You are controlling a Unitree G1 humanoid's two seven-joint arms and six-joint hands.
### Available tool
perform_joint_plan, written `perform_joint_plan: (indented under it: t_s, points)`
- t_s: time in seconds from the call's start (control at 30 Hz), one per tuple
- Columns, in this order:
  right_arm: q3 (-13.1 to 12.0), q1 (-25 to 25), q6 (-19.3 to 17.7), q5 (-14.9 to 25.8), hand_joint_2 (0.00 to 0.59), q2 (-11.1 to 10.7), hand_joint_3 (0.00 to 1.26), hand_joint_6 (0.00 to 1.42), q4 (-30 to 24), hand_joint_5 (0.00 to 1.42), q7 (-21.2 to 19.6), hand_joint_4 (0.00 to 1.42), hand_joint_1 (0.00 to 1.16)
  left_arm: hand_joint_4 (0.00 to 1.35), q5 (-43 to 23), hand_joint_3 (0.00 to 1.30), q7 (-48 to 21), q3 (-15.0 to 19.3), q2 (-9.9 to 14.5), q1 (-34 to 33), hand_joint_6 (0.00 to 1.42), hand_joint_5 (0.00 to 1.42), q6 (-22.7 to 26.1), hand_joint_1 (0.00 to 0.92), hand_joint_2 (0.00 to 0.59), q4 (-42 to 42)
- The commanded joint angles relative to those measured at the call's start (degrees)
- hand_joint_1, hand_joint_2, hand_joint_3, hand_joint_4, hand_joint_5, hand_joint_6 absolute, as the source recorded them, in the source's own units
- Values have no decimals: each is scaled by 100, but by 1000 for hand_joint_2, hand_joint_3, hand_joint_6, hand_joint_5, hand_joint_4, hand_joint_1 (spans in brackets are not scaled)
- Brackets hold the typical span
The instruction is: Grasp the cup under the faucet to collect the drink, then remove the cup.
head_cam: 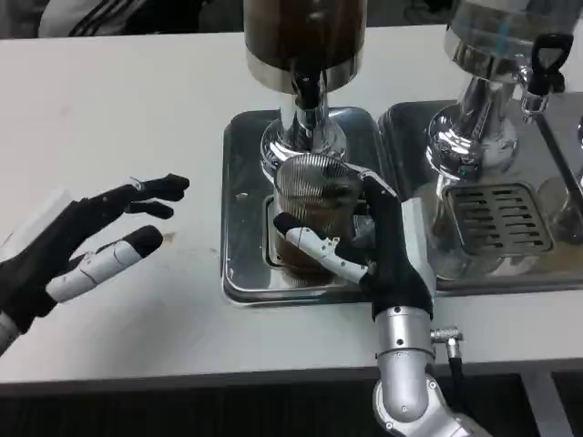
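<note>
ribbed clear glass cup (pixel 314 205) is sitting on the steel drip tray (pixel 241 196) under the dark dispenser's faucet (pixel 308 91), with the right hand (pixel 364 250) wrapping it. left hand (pixel 86 241) is hovering spread. lifting carelessly risks spilling the drink.

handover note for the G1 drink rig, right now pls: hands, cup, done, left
Right hand: grips the ribbed clear cup, fingers wrapped around its front.
Left hand: open, holds nothing, over the white table left of the tray.
Cup: on the steel drip tray, under the dark dispenser's faucet; brown drink in its lower part.
Done: grasp, some filling.
Left: finish collecting, remove the cup.
</note>
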Motion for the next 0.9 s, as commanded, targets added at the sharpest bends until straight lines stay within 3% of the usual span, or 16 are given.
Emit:
perform_joint_plan:
  t_s: [0.03, 0.53, 0.9]
  points:
    - [52, 230, -87, -98, 206, 187, 492, 1232, -30, 860, -213, 721, 794, 241, 35, 263, -22, -90, 64, 0, 172, 300, 41, 0, 91, -11]
    - [113, 460, -390, -423, 207, 41, 555, 1292, -518, 926, -685, 779, 792, 242, 33, 249, -27, -248, 34, -89, 179, 310, 29, 0, 91, 136]
    - [45, 711, -395, -532, 214, -116, 571, 1298, -1155, 949, -711, 789, 784, 242, 62, 246, -54, -330, -6, -129, 185, 313, 19, 0, 91, 229]
